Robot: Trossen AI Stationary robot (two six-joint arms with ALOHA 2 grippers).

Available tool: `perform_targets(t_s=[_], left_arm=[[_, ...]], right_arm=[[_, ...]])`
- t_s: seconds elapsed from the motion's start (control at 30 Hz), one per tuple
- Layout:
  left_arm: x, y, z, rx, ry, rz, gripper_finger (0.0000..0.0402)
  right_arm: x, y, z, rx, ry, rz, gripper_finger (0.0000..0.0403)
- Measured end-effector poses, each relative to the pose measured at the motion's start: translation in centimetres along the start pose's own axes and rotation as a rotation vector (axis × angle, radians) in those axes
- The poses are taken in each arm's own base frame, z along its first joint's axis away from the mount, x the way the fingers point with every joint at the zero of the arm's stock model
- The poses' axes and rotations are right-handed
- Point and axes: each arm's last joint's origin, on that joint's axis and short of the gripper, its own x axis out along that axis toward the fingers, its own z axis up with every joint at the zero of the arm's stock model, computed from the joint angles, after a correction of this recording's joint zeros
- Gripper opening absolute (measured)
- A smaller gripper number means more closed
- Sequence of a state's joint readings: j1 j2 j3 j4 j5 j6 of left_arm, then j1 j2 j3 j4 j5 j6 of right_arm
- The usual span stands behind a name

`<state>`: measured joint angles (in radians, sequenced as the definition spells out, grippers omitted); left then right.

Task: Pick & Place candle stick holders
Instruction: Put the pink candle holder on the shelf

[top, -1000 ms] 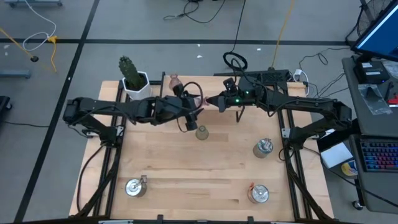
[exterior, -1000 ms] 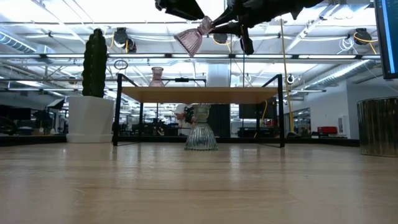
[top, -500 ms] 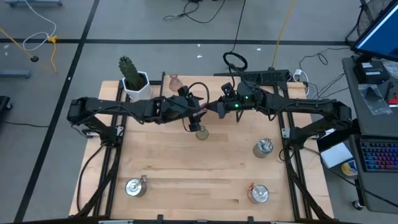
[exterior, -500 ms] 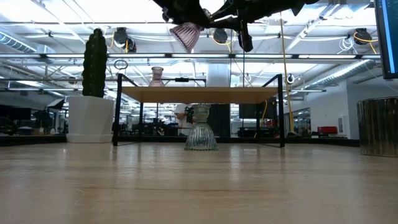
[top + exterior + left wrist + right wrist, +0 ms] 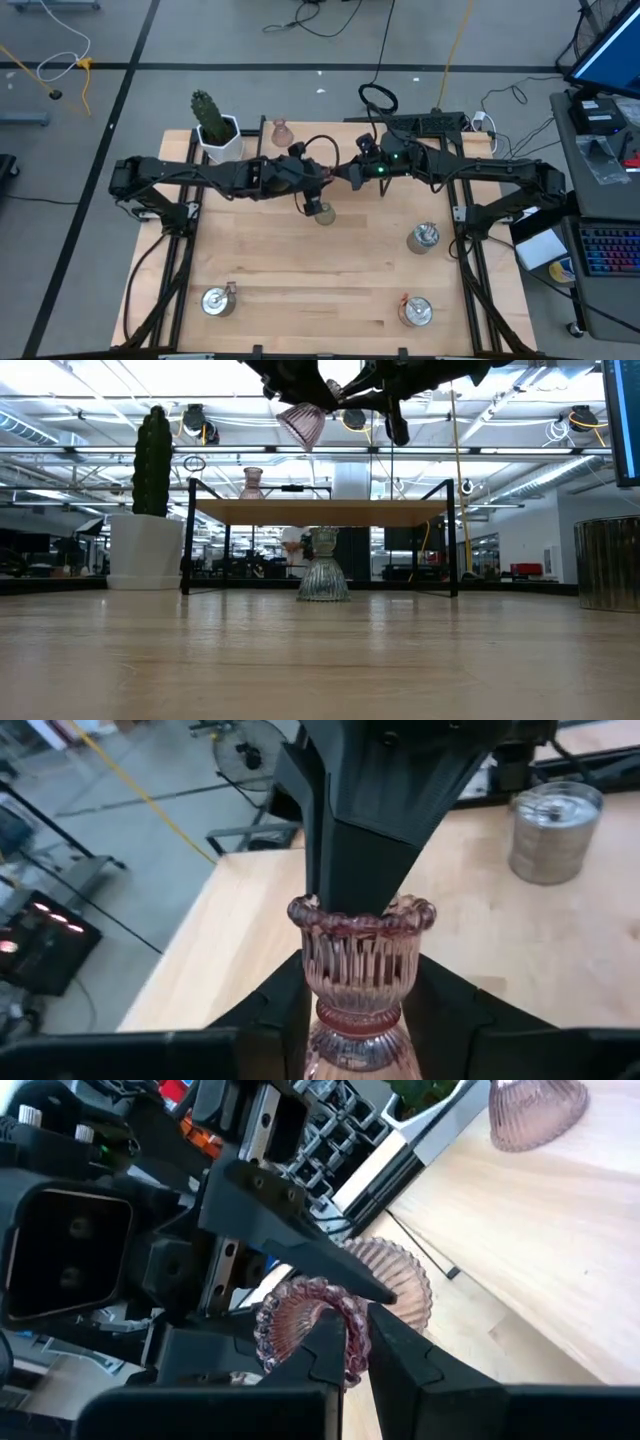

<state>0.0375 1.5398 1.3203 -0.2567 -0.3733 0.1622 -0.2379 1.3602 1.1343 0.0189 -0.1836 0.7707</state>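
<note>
While both arms meet aloft, my left claw (image 5: 355, 1010) clamps the pink holder (image 5: 362, 975); my right claw (image 5: 358, 1342) pinches its rim.

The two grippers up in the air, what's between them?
A pale pink holder, held off the table between the left gripper and right gripper; the low view shows it.

- A ribbed pale pink glass holder (image 5: 302, 423) hangs in the air above the table, held between both arms.
- A second pink holder (image 5: 282, 131) stands at the far edge.
- An olive-green holder (image 5: 324, 213) stands mid-table.
- Three silver metal holders (image 5: 424, 238) sit nearer the front.
</note>
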Motion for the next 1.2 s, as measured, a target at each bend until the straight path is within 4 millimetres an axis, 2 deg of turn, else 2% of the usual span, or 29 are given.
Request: perform_targets(t_s=[0.23, 0.47, 0.9, 1.03, 1.2], left_arm=[[0.2, 0.4, -0.2, -0.069, 0.011, -0.029, 0.0126], [0.1, 0.4, -0.1, -0.095, 0.009, -0.028, 0.0126], [0.0, 0.4, -0.9, -0.059, 0.087, 0.005, 0.0125], [-0.1, 0.5, -1.0, -0.052, 0.103, 0.034, 0.0125], [-0.9, 1.7, -0.6, -0.088, 0.081, 0.148, 0.0125]], right_arm=[[0.0, -0.1, -0.1, 0.005, 0.007, -0.007, 0.0019], [0.0, 0.2, 0.1, -0.065, 0.002, 0.029, 0.0067], [-0.2, -0.4, 0.6, -0.057, -0.004, 0.02, 0.0147], [-0.2, -0.6, 1.0, -0.059, -0.031, 0.022, 0.0163], [-0.6, 0.1, 1.8, -0.139, -0.109, 0.081, 0.017]])
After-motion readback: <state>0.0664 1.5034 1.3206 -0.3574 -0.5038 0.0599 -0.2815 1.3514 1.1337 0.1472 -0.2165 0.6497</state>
